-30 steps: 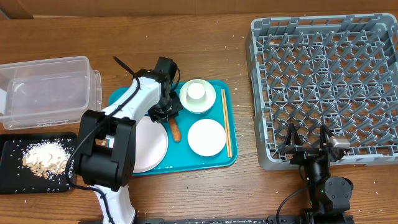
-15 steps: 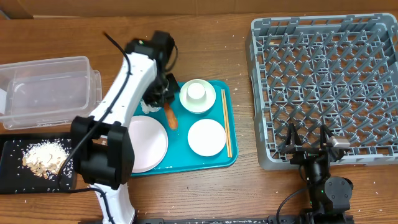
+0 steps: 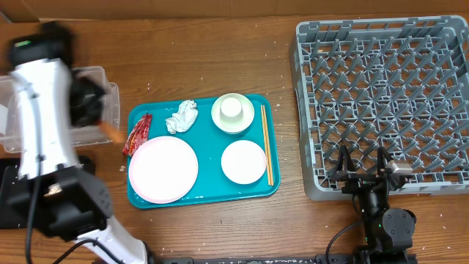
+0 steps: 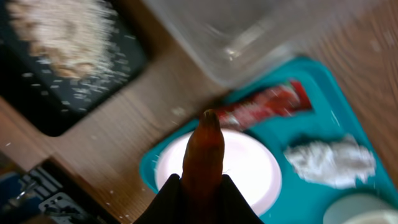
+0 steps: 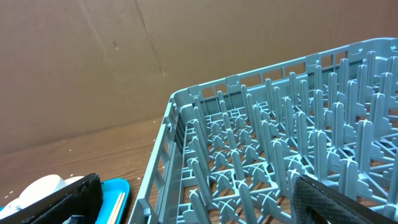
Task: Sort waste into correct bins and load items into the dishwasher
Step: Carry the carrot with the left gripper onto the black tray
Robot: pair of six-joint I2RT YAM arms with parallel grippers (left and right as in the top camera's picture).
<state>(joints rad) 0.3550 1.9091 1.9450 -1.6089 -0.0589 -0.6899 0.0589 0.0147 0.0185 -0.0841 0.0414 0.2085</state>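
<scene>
1. Orange carrot stick (image 4: 203, 149) is the piece I have in hand: the left jaws are clamped on its lower end, and it stands up between them in the wrist view.
2. From overhead, the stick hangs above the wooden surface (image 3: 220, 44), between the clear tub (image 3: 95, 77) and the teal tray (image 3: 212, 187). It is in neither bin yet.
3. I read the step as waste sorting, with the stick partway through its carry.
4. Beige crumbs (image 4: 59, 37) already lie in the black tray (image 4: 56, 106), so I judge the stick belongs there with the food scraps, not in the tub.
5. The next move calls for bringing the stick over the black tray, lowering it and opening the jaws. The arm is blurred overhead, so I would slow down first.
6. The red wrapper (image 3: 137, 134) and the white tissue (image 3: 182, 116) lie on the teal tray, waiting to be sorted.
7. The big plate (image 3: 163, 169), small plate (image 3: 243, 161), bowl (image 3: 232, 114) with its cup and the chopsticks (image 3: 266, 143) also sit there. Nothing is in the grey dish rack (image 3: 388, 88).
8. The right jaws are spread wide and empty, parked at the rack's near edge.
</scene>
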